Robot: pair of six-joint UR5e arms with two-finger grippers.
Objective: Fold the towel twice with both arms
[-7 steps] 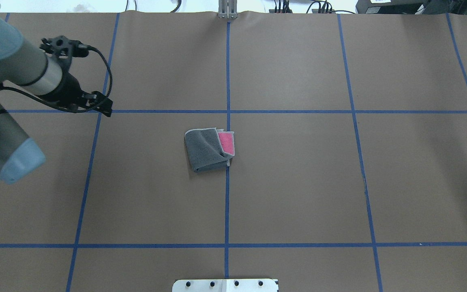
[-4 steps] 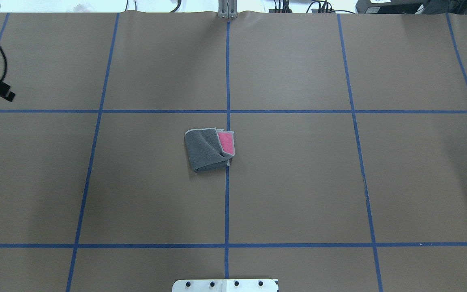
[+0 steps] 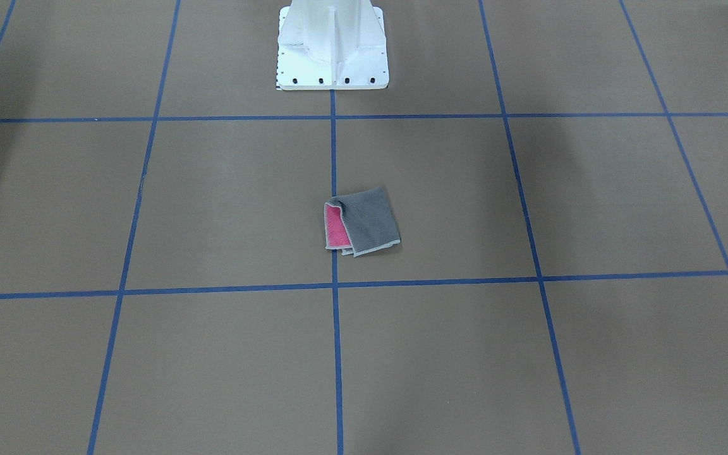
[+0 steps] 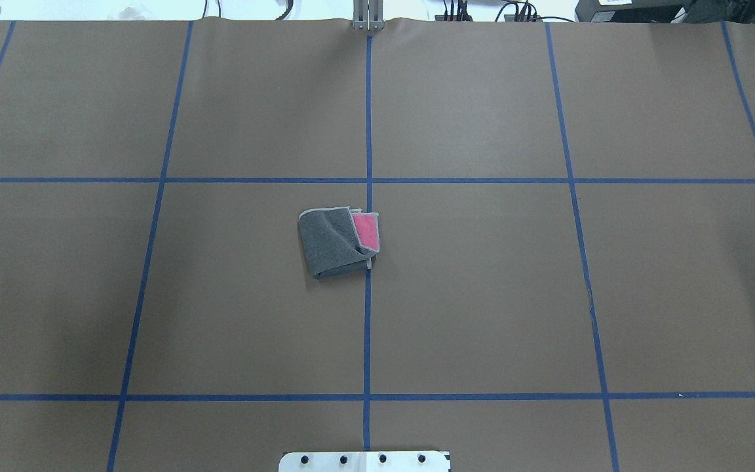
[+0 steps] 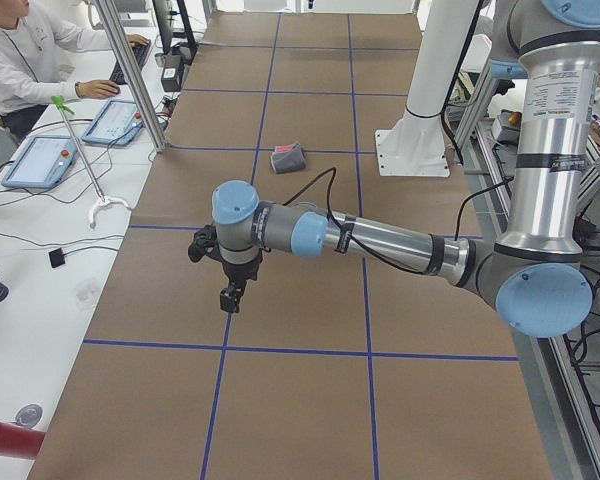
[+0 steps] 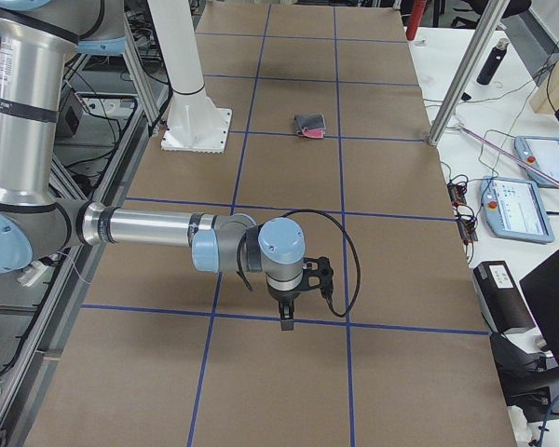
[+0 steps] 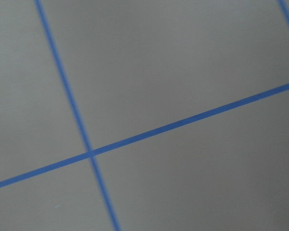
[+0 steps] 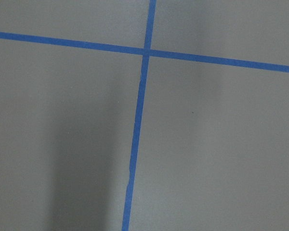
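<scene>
The towel point(image 4: 331, 242) lies folded small near the table's middle, dark grey face up, with a pink strip point(image 4: 366, 231) showing at its right edge. It also shows in the front view point(image 3: 367, 221), the left side view point(image 5: 288, 157) and the right side view point(image 6: 309, 126). Neither arm is in the overhead or front view. The left gripper point(image 5: 230, 298) hangs over the table far from the towel, seen only in the left side view. The right gripper point(image 6: 286, 321) shows only in the right side view. I cannot tell whether either is open or shut. Both wrist views show only brown table and blue tape.
The white bolted pedestal point(image 3: 332, 44) stands at the robot's side of the table. Blue tape lines point(image 4: 367, 131) grid the brown surface. An operator point(image 5: 20, 60) sits at a side bench with tablets point(image 5: 40, 160); metal posts point(image 6: 456, 84) stand at the far edge.
The left arm has drawn back to the left and left the overhead view. The towel has not moved.
</scene>
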